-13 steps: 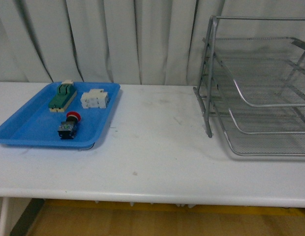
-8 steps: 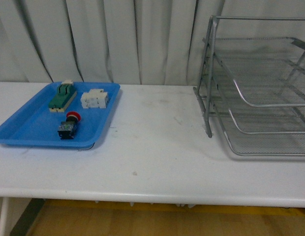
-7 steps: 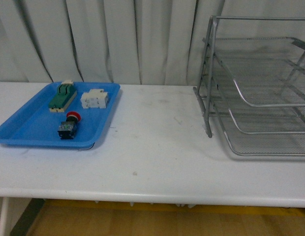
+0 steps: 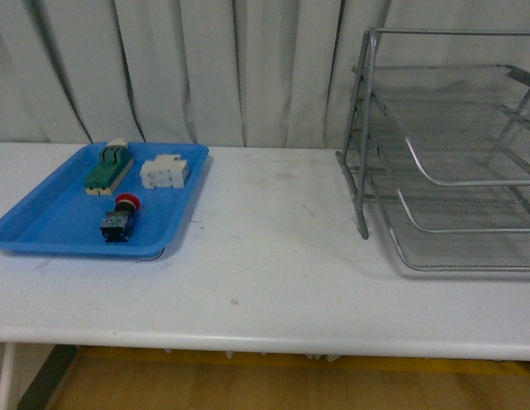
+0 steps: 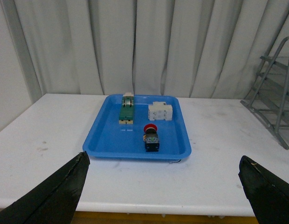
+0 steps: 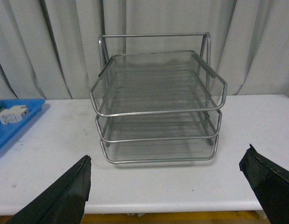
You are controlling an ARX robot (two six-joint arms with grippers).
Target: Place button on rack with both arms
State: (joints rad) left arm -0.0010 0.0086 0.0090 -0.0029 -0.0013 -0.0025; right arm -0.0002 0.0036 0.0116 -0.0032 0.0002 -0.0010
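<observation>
Button [image 4: 120, 219] lies in blue tray [image 4: 51, 224] near the surface's left edge; rack [image 4: 361, 154] stands by the right edge, well apart. Left gripper [image 5: 163, 158] and right gripper [image 6: 168, 156] gape wide, empty. Advice: left gripper should straddle the blocky body, not the round cap.

A white table [image 4: 273, 256] spans the scene from left to right, its top scuffed and faintly stained. Beyond its far edge hang pale grey pleated curtains [image 4: 205, 68] — covering the whole back. Under the near edge shows yellowish wooden floor [image 4: 273, 384] — softly, evenly lit.
</observation>
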